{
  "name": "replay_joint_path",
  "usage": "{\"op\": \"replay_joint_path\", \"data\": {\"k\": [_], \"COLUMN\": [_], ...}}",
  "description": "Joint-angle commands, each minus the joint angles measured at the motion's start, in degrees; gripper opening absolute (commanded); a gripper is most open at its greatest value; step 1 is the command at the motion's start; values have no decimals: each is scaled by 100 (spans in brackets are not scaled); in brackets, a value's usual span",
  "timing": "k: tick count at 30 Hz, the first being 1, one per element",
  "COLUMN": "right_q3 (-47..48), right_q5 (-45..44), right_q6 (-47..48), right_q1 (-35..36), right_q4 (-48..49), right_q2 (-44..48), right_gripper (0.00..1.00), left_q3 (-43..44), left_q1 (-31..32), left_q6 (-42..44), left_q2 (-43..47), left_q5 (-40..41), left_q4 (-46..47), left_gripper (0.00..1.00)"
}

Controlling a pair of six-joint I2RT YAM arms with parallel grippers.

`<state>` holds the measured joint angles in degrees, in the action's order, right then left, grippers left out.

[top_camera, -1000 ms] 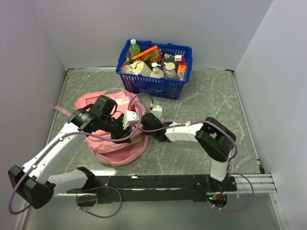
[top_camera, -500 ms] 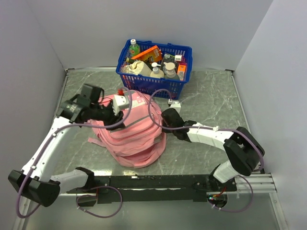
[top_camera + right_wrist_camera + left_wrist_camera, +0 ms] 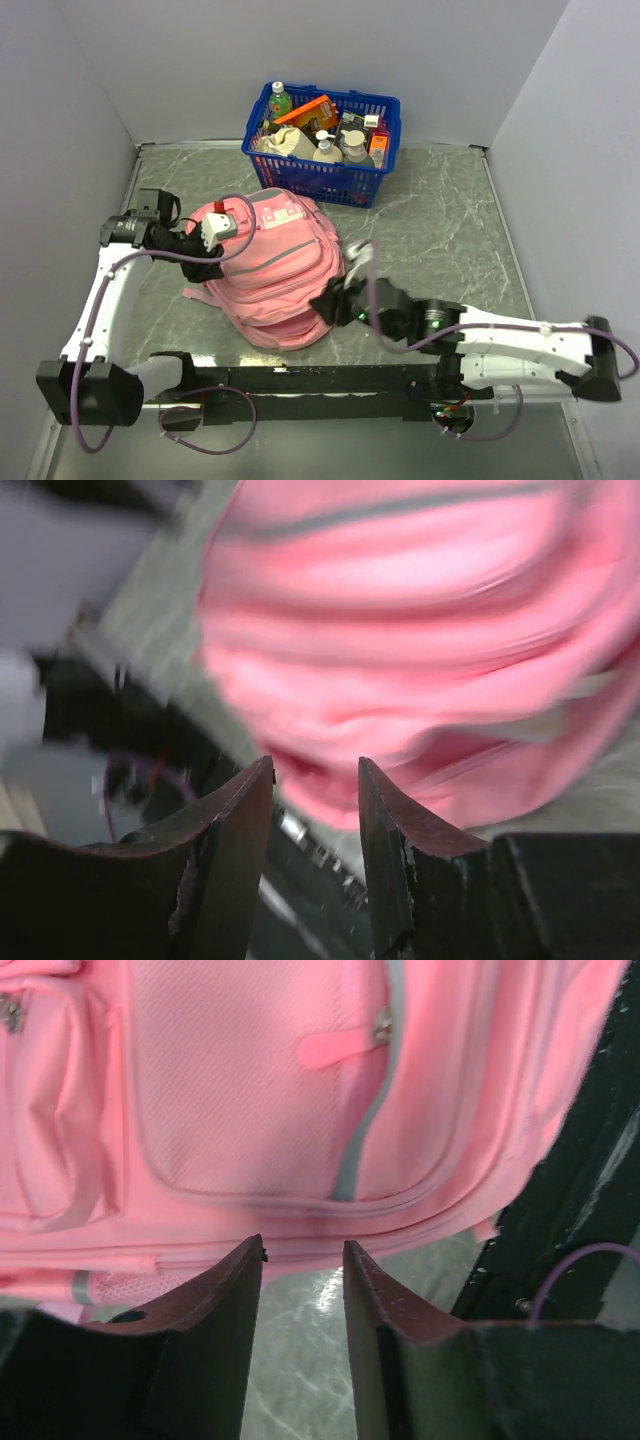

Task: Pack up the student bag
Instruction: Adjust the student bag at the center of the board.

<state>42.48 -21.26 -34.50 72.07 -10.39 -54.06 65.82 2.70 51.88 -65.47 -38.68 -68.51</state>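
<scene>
The student bag (image 3: 285, 275), pink with grey zip trims, lies front side up on the marble table left of centre. A small white patch (image 3: 283, 212) shows near its top. My left gripper (image 3: 208, 268) is open and empty at the bag's left edge. In the left wrist view the bag's front pocket (image 3: 260, 1090) fills the picture just beyond my left gripper (image 3: 303, 1250). My right gripper (image 3: 324, 298) is open and empty at the bag's lower right edge. The right wrist view is blurred, with the bag (image 3: 420, 610) just beyond my right gripper (image 3: 315, 770).
A blue plastic basket (image 3: 300, 176) with bottles and packets stands at the back, just behind the bag. A black rail (image 3: 330, 380) runs along the near edge. Grey walls close in both sides. A pink strap (image 3: 200, 294) trails at the bag's left.
The bag was turned from a crumpled heap to lying front up and shifted right. Both grippers came off it; the left arm pulled back left, the right arm swung toward the near right.
</scene>
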Motion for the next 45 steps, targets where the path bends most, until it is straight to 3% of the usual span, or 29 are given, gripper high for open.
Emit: {"op": "replay_joint_path", "data": {"k": [1,3,4,10,13,16,19,20,23,28,33,34,35,38,41,43,44,45], "right_q3": [445,559,586,902,982,947,833,728,447,-90,-310,-319,-276,-214,-214,-161,-144,-126], "right_q5": [463,702,710,175,-19,-63,-325,-440,-800,-951,-1258,-1319,-1398,-1890,-2286,-2313,-2330,-2209], "right_q6": [390,891,1110,1533,1840,2095,2010,1922,1544,998,655,612,524,94,-126,-303,-303,-372], "right_q1": [632,790,904,1186,1265,1265,1257,1239,1099,475,-114,-202,-263,-501,-720,-913,-923,-932], "right_q4": [-104,116,195,248,432,670,644,600,302,-85,-867,-911,-1173,-1788,-2132,-2458,-2520,-2607], "right_q2": [-1190,-1527,-1833,-2914,-3268,-3488,-3567,-3559,-3366,-2567,-2021,-1960,-1846,-1530,-1143,-984,-844,-764], "right_gripper": [47,48,49,65,67,56,29,13,0,0,0,18,19,14,1,1,5,27], "left_q3": [-69,-253,-315,-606,-536,-631,-781,-799,-843,-887,-931,-922,-905,-615,-369,-351,-368,-386], "left_q1": [-595,-613,-630,-622,-621,-621,-622,-621,-613,-341,353,441,581,688,819,977,1030,1083], "left_q6": [1245,1535,1658,1773,1923,1817,1694,1685,1694,1580,1168,862,694,350,244,25,-54,-185], "left_q2": [-211,-238,-203,18,-272,-361,-335,-335,-308,-282,-54,-10,17,-18,-80,-18,8,78], "left_q5": [-580,-536,-536,-694,-860,-984,-1072,-1089,-1177,-1204,-1195,-1195,-1212,-1492,-1651,-1634,-1634,-1626], "left_q4": [-181,-23,39,874,760,909,1103,1129,1121,1059,1216,1296,1453,1367,1191,1331,1410,1532], "left_gripper": [47,55,64,82,81,75,59,56,53,51,49,49,49,44,43,43,43,43]}}
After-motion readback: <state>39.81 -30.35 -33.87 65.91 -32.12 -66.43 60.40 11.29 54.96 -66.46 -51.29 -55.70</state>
